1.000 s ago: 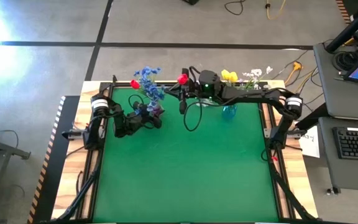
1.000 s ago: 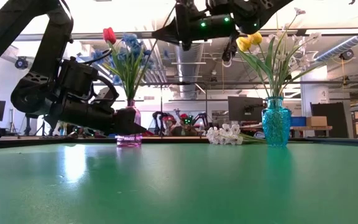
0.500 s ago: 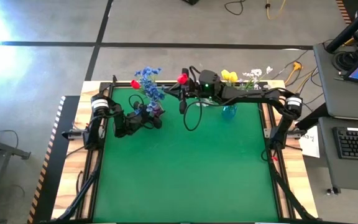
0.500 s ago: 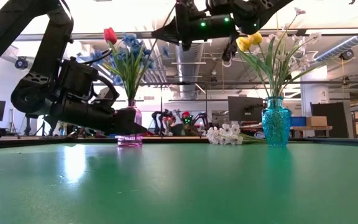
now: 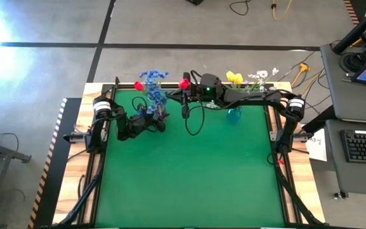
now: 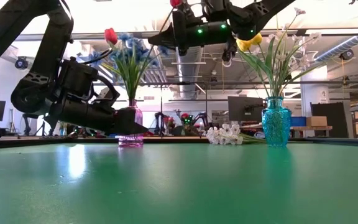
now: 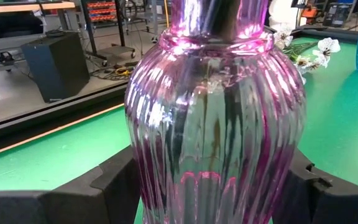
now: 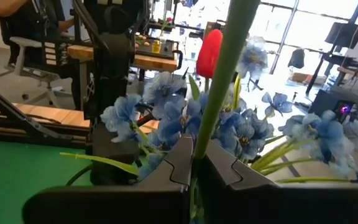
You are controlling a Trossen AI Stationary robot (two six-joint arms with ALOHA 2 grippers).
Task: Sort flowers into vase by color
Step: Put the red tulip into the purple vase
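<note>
On the left of the green counter [image 5: 189, 172], the left hand [image 5: 152, 121] is clamped around the belly of the pink vase [image 6: 130, 124], 1 finger [image 7: 114, 180] pressed to each side, steadying it upright near the counter's far edge; blue flowers [image 5: 152, 86] and 1 red tulip [image 5: 138, 86] already stand in that vase.

Towards the middle, the right hand [image 5: 187, 97] is closed tight on the thin green stem [image 8: 219, 81] of a second red tulip [image 5: 184, 83], held high above the counter; over the last second this bloom has stayed about where it was, beside the arm's green light near the blue flowers, and in the low view it has come down into sight at the top edge; the wrist view looks down the stem at the blue blossoms just beyond.

That place suggests the tulip is being carried to the pink vase, so red joins red; the stem's tip is not yet in the vase mouth, as far as can be seen.

On the right, the blue vase [image 6: 276, 121] holds yellow tulips [image 6: 248, 42] and white sprays [image 6: 297, 34]; 1 white spray [image 6: 225, 134] lies on the counter just beside it, unsorted.
</note>
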